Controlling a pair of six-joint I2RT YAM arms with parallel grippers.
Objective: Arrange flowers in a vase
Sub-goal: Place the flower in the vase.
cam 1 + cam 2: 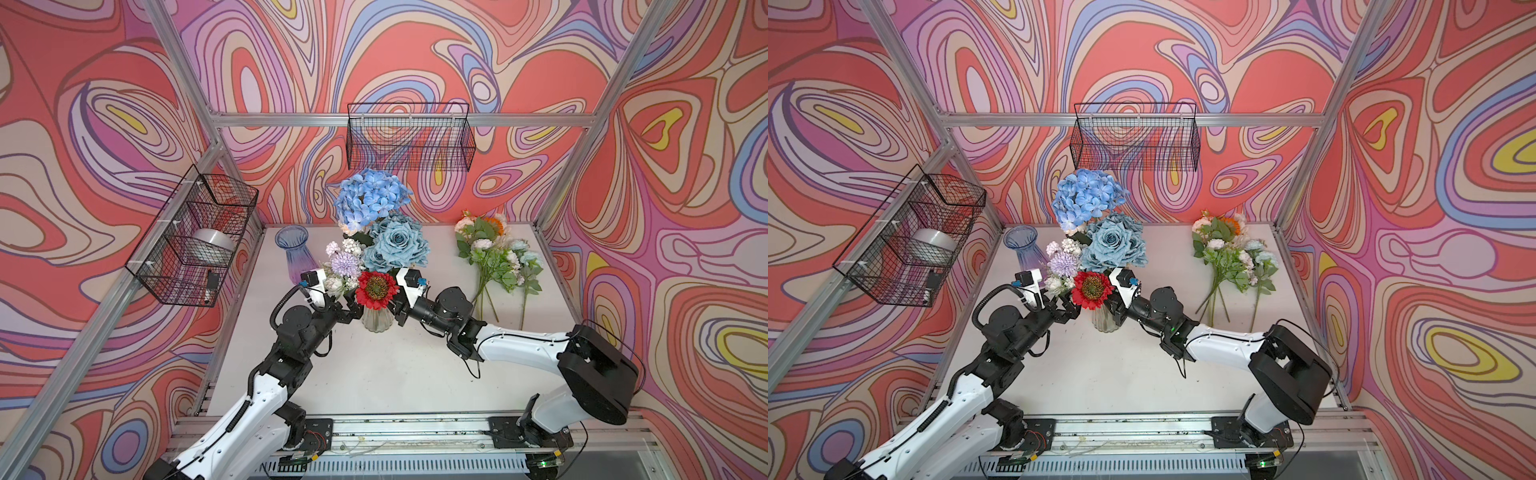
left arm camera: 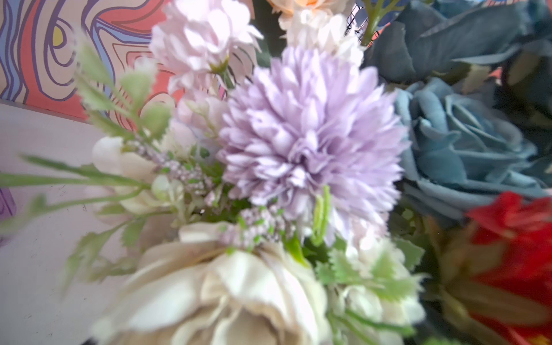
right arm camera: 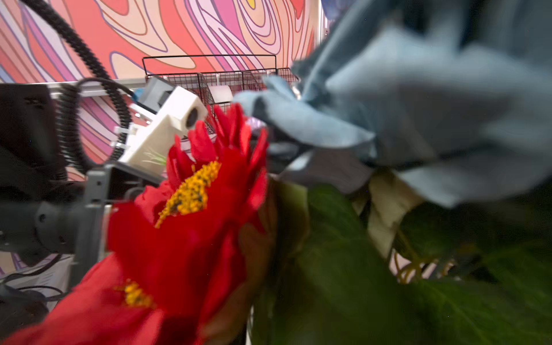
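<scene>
Glass vase (image 1: pixel 377 322), clear and ribbed, stands mid table (image 1: pixel 374 374) with both arms at its neck.

Risks first. The bouquet is tall and top-heavy, with the blue hydrangea (image 1: pixel 370 199) towering at the back, so a sideways nudge from either arm could tip the vase. Left gripper (image 1: pixel 354 309) is spread wide just beside the neck, under the lilac pompom (image 1: pixel 345 262). It grips nothing, so it likely gives no bracing; can't tell if it touches the glass. Right gripper (image 1: pixel 397 311) is buried under the red sunflower (image 1: pixel 377 289) and leaves, mostly shut, but can't tell if it is pinching a stem. If it pulls out while snagged on a leaf, it could drag a stem out or tilt the lot. The neck looks crowded, and another stem may jam or push neighbours out.

Looks: fabric blooms, green stems. Aqua roses (image 1: pixel 397 245) sit between hydrangea and sunflower. Cream rose (image 2: pixel 227 286) is low on the left side, seen in the left wrist view. Loose flowers (image 1: pixel 494 257), pale roses and an orange bloom, lie on the table well to the right, so the task is unfinished. Purple vase (image 1: pixel 296 253) at back left holds nothing visible.
</scene>
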